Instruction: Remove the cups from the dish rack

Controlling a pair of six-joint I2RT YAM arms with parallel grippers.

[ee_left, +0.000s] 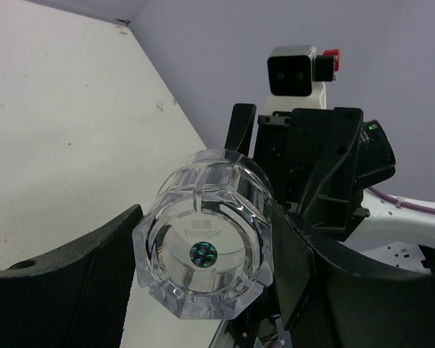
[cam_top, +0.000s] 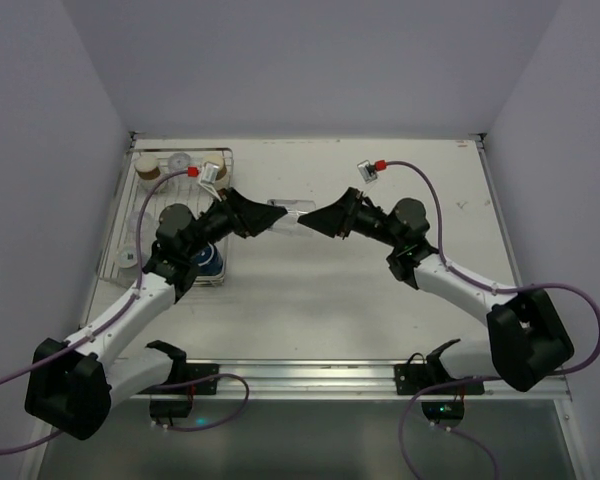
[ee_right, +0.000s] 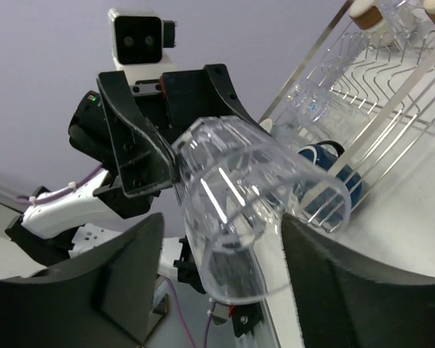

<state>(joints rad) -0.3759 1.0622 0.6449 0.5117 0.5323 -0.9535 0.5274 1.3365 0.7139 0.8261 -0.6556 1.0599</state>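
Pale lavender walls (cam_top: pixel 310 60) box in off-white table (cam_top: pixel 310 300) on 3 sides, w/ soft even light.

Was a robot lab cell: bare white tabletop (cam_top: pixel 320 300) boxed by plain pale walls (cam_top: pixel 310 60), metal rail (cam_top: pixel 310 373) at near edge, purple cables (cam_top: pixel 437 205).

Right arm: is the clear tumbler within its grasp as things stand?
Likely yes. The tumbler lies between the right fingers, open end toward them. The left fingers hold its base end, and nothing sits in between.
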